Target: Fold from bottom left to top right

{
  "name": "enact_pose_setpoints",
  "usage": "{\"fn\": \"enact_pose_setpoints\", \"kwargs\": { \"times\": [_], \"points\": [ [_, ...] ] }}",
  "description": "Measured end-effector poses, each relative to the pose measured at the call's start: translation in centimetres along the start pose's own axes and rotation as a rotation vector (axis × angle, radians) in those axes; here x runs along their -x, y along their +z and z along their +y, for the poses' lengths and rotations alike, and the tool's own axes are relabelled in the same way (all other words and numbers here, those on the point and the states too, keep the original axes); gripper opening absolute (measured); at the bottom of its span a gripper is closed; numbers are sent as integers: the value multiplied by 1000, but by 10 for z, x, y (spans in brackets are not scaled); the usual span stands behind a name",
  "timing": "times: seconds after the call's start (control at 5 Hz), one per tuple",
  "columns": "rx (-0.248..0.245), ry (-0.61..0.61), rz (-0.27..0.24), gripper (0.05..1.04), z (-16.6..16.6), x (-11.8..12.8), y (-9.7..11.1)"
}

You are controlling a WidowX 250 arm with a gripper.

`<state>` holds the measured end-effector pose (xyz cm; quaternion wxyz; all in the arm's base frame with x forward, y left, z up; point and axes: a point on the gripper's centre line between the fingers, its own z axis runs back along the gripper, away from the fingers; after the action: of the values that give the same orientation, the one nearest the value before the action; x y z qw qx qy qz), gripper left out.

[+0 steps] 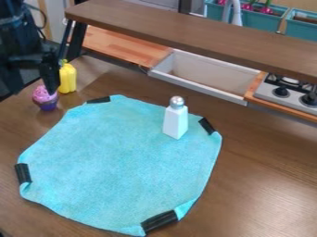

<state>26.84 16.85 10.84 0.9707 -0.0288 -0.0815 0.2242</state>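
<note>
A black gripper (31, 91), fingers spread and holding nothing, hangs near the counter's (266, 185) upper-left corner, beside a toy cupcake (46, 98) and yellow toy pepper (67, 77) that a low swing could knock over; the turquoise cloth (117, 162) lies flat toward the lower-left edge, a white shaker (176, 121) standing on it, liable to topple if the fold pushes in, with open room toward the counter's right

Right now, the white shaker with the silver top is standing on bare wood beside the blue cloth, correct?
Not quite: the white shaker is standing on the blue cloth itself, not on bare wood beside it, as the camera view shows.
</note>
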Motion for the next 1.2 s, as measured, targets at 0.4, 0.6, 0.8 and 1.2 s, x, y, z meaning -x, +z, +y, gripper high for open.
{"fn": "enact_pose_setpoints", "kwargs": {
  "times": [0.4,0.6,0.8,1.2],
  "points": [
    [77,349,60,1000,23,34,-40],
    [71,468,37,1000,35,45,-53],
    [80,546,37,1000,40,53,-66],
    [69,586,175,1000,45,57,-92]
  ]
}}
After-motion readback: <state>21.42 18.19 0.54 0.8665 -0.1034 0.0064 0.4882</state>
